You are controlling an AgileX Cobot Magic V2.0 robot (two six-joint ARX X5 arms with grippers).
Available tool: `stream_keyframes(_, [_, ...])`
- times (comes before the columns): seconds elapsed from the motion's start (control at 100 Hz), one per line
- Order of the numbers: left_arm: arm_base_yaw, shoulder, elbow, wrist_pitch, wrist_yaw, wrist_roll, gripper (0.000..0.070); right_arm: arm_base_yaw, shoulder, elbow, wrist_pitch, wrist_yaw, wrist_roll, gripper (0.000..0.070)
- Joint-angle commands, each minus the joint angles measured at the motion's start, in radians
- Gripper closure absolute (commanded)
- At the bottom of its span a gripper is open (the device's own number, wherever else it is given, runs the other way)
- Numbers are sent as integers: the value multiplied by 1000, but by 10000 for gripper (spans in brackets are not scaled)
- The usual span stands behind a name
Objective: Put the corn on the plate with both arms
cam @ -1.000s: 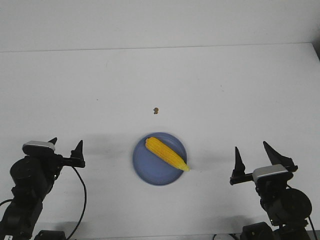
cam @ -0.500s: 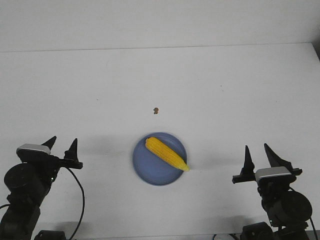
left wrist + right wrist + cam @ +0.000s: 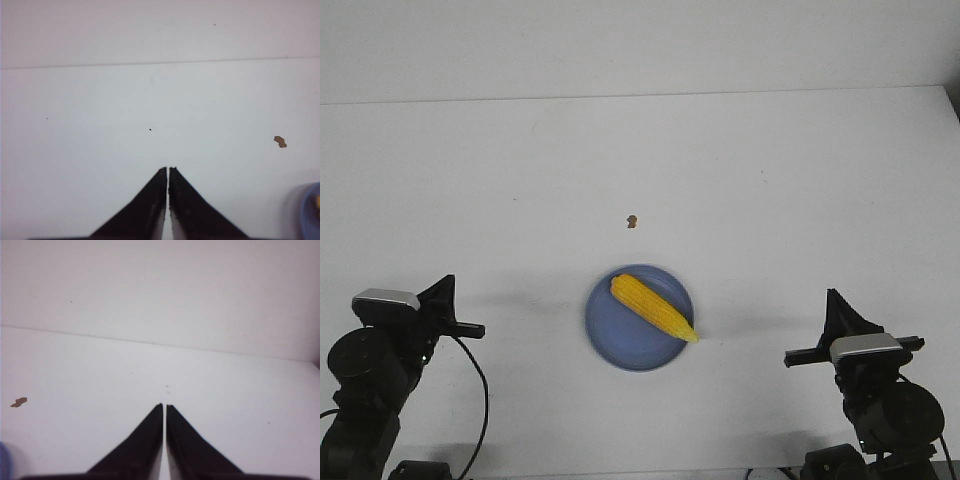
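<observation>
The yellow corn (image 3: 654,308) lies slantwise on the light blue plate (image 3: 615,340) near the table's front middle. My left gripper (image 3: 447,287) is shut and empty at the front left, well apart from the plate. It shows shut in the left wrist view (image 3: 167,170), where the plate's rim (image 3: 311,210) peeks in at the edge. My right gripper (image 3: 834,297) is shut and empty at the front right, also apart from the plate. It shows shut in the right wrist view (image 3: 164,406), with a sliver of the plate (image 3: 4,462) at the edge.
A tiny brown speck (image 3: 632,221) lies on the white table (image 3: 640,160) behind the plate. It also shows in the left wrist view (image 3: 280,142) and the right wrist view (image 3: 19,402). The table's back edge runs across the far side.
Both grippers have shut from open. The left arm rose a little earlier. The corn and plate have not moved.
</observation>
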Motion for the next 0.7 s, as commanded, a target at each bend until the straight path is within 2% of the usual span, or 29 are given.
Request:
stream_keyframes(0.0, [1,-1,13,8,0,-2,694,0,0,3,14,3,8,686])
stream_keyframes(0.69, [1,-82,13,11,0,-2,694,0,0,3,14,3,8,686])
